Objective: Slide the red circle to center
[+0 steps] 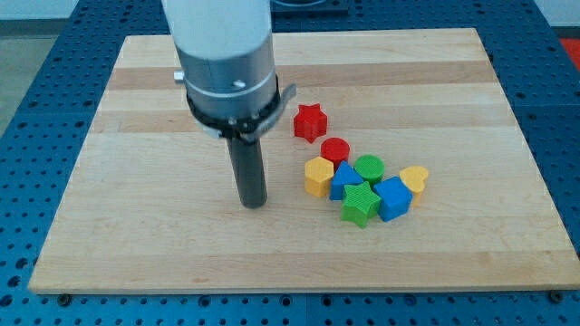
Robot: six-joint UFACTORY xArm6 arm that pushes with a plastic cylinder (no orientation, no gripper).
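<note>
Red circle (pixel 335 149) sits off to the view's right of my tip (pixel 253 203), touching the yellow block (pixel 318 176) and blue block (pixel 344 180). End effector is a bare rod — holding nothing, touching no block. Approach step, I judge — next, get round its right side on the wooden surface (pixel 136 136) and push leftward.

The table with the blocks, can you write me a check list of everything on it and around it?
Surface: wooden board, pale, lying flat.
Job's thing: red circle, right of the board's middle, close against the yellow hexagon and the blue triangle-like block below it.
Clutter: red star just above the circle; green circle, green star, blue cube and yellow heart bunched together to the lower right.
Tip: my tip is on the board, left of the yellow hexagon, touching no block.
Cables: nothing seen.
Surroundings: blue perforated base around the board.
</note>
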